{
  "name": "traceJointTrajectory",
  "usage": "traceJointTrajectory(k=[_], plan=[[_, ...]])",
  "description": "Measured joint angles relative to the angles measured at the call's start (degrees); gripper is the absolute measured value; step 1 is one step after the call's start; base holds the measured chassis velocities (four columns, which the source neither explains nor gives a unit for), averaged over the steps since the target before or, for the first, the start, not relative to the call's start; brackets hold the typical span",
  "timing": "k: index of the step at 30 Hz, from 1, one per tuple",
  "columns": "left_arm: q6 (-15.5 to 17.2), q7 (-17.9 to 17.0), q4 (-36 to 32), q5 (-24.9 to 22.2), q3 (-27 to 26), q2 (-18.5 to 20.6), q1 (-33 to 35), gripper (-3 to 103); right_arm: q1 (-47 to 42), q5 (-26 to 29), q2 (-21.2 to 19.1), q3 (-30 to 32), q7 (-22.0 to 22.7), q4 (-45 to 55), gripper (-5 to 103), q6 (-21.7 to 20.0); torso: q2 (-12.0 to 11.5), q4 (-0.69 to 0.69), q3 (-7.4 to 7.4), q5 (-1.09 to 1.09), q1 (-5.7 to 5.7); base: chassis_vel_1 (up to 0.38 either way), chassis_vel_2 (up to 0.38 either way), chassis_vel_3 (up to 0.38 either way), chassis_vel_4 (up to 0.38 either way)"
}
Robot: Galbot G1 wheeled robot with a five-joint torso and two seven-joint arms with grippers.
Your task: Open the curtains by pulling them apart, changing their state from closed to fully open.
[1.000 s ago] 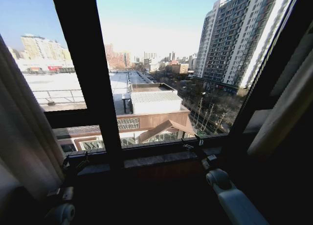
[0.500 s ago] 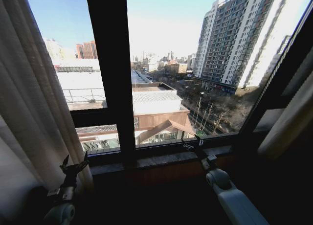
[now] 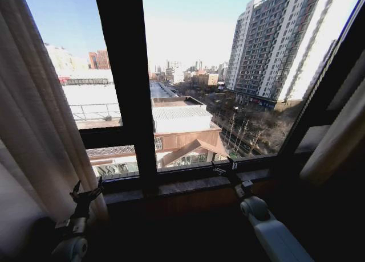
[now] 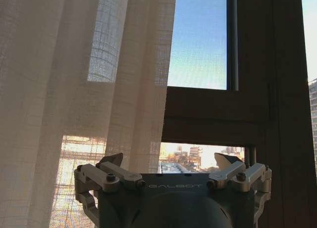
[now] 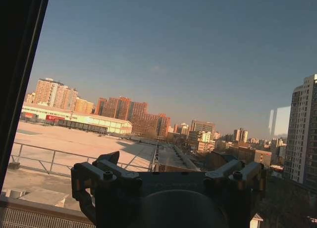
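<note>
A sunlit city of rooftops and one tall apartment tower fills the dark-framed window (image 3: 128, 102), seen from a dim room. The sheer cream-white pleated curtains stand drawn to either side: the left panel (image 3: 34, 131) hangs against the frame's left edge, the right panel (image 3: 336, 136) gathered at the far right, the glass between them bare. The robot's left gripper (image 3: 85, 195) hovers low at the left panel's inner hem, its dark fingers (image 4: 111, 161) spread apart and holding nothing. The right gripper (image 3: 223, 166) points out through the glass, jaws likewise apart and empty. The task looks close to done. The risk now is snagging: an open finger could catch the loose weave and drag the left panel back across the pane.
</note>
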Motion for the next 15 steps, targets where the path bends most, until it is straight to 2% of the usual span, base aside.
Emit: traceJointTrajectory(k=[8,10,15], plan=[[0.0,0.0,0.0,0.0,-0.01,0.0,0.0,100,0.0,0.0,0.0,0.0,-0.01,0.0,100,0.0,0.0,0.0,0.0,0.02,0.0,0.131,0.125,-0.15,-0.13],[0.0,-0.01,0.0,0.0,-0.03,0.01,0.0,100,0.0,0.0,0.01,-0.01,-0.01,0.0,100,0.0,0.0,0.03,-0.01,-0.06,0.01,0.11,0.146,-0.143,-0.123],[0.0,-0.01,0.0,0.0,-0.05,0.02,0.0,100,0.0,0.0,0.01,-0.02,-0.02,0.0,100,0.0,0.0,0.03,0.0,-0.01,0.02,0.072,0.069,-0.06,-0.071]])
